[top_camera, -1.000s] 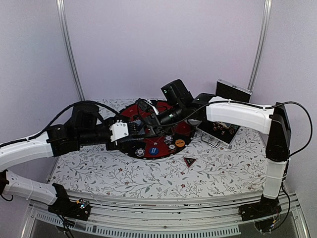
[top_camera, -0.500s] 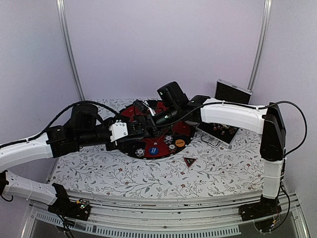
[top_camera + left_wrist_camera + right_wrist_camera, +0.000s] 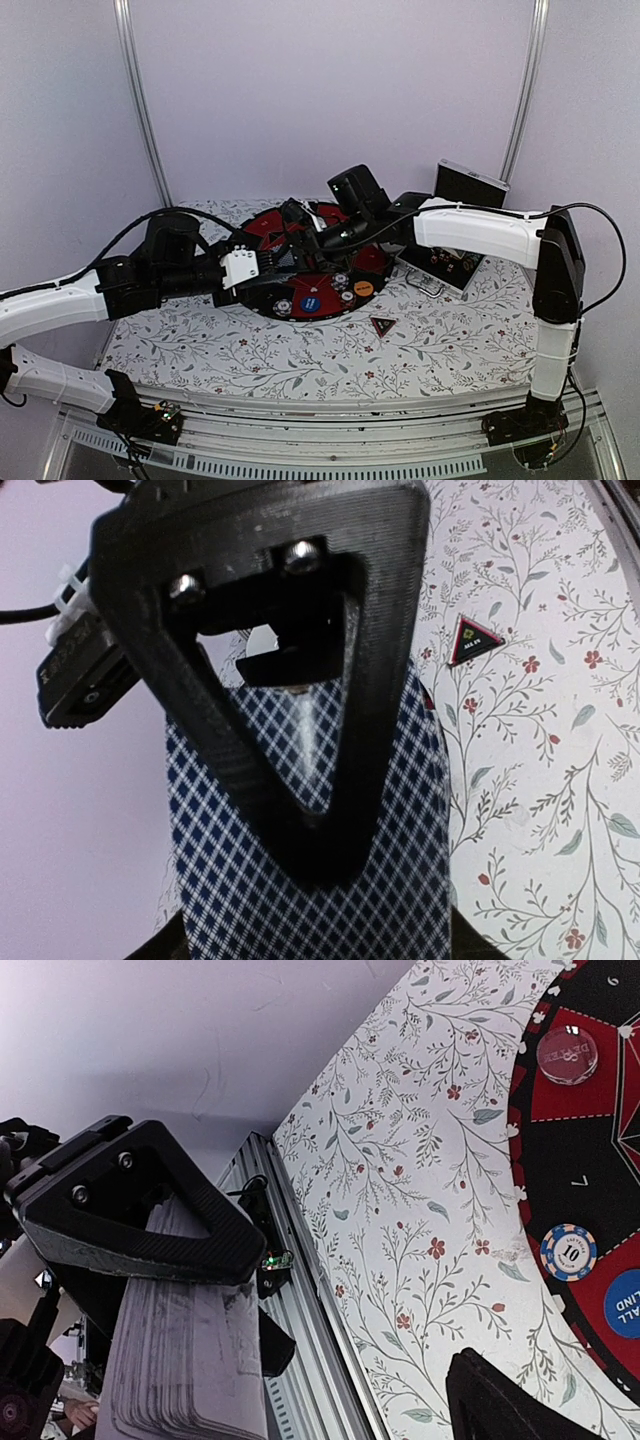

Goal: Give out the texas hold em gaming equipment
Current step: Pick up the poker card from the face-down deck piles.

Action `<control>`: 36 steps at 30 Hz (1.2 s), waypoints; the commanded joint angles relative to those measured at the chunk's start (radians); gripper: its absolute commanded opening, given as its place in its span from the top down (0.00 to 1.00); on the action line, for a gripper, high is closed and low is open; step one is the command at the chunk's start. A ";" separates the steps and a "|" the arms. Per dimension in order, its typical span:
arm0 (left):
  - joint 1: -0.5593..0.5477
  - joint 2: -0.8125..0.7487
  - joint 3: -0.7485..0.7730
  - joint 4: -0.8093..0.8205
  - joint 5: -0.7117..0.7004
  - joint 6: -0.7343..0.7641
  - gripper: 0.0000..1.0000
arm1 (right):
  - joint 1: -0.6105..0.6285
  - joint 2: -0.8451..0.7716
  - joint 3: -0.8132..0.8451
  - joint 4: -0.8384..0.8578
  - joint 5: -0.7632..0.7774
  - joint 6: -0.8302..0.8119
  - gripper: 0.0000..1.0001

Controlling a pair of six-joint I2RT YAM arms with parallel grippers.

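Observation:
My left gripper (image 3: 283, 262) is shut on a deck of playing cards (image 3: 400, 810) with blue-white diamond backs, held above the round red-and-black poker mat (image 3: 372, 262). In the left wrist view one finger (image 3: 300, 730) lies flat over the top card. My right gripper (image 3: 297, 222) is open, with one finger (image 3: 140, 1200) against the deck's edge (image 3: 190, 1360) and the other finger (image 3: 500, 1400) well apart. On the mat lie a blue disc (image 3: 311, 301), an orange disc (image 3: 363, 288) and striped chips (image 3: 284, 307). The black-red triangular marker (image 3: 382, 325) lies on the cloth in front of the mat.
An open black case (image 3: 455, 262) with its lid (image 3: 470, 183) up stands at the back right. The flowered cloth (image 3: 200, 350) covers the table. In the right wrist view a clear disc (image 3: 568, 1053) and a blue-white chip (image 3: 568, 1251) sit on the mat.
My right gripper shifted slightly left and then back right beside the deck. My left gripper has stayed in place with the deck.

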 commanded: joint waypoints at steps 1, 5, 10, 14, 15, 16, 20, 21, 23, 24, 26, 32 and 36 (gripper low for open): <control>0.008 -0.018 -0.001 0.052 0.004 -0.014 0.49 | -0.021 -0.050 -0.009 -0.047 0.048 -0.037 0.16; 0.010 -0.016 -0.002 0.052 0.003 -0.016 0.49 | -0.022 -0.054 0.005 -0.067 0.031 -0.062 0.16; 0.014 -0.018 -0.005 0.052 -0.002 -0.017 0.49 | -0.022 -0.066 0.036 -0.105 0.023 -0.097 0.19; 0.015 -0.016 -0.007 0.052 0.000 -0.018 0.49 | -0.023 -0.084 0.056 -0.111 0.012 -0.115 0.24; 0.015 -0.016 -0.006 0.052 0.000 -0.018 0.49 | -0.024 -0.087 0.059 -0.112 0.010 -0.117 0.26; 0.015 -0.015 -0.007 0.053 -0.001 -0.020 0.49 | -0.023 -0.088 0.061 -0.114 0.007 -0.120 0.27; 0.016 -0.012 -0.008 0.053 0.002 -0.023 0.48 | -0.024 -0.088 0.067 -0.122 -0.016 -0.127 0.28; 0.018 -0.012 -0.008 0.052 0.002 -0.023 0.48 | -0.024 -0.089 0.069 -0.122 -0.019 -0.130 0.28; 0.017 -0.011 -0.008 0.052 0.003 -0.024 0.48 | -0.023 -0.091 0.073 -0.125 -0.022 -0.133 0.28; 0.019 -0.012 -0.008 0.052 0.002 -0.025 0.48 | -0.023 -0.093 0.075 -0.128 -0.022 -0.134 0.29; 0.020 -0.012 -0.009 0.052 0.001 -0.025 0.48 | -0.024 -0.100 0.078 -0.134 -0.008 -0.139 0.34; 0.022 -0.009 -0.009 0.049 0.003 -0.028 0.48 | -0.023 -0.109 0.089 -0.171 0.025 -0.160 0.47; 0.022 -0.004 -0.007 0.043 0.005 -0.030 0.48 | -0.024 -0.109 0.108 -0.202 0.034 -0.180 0.46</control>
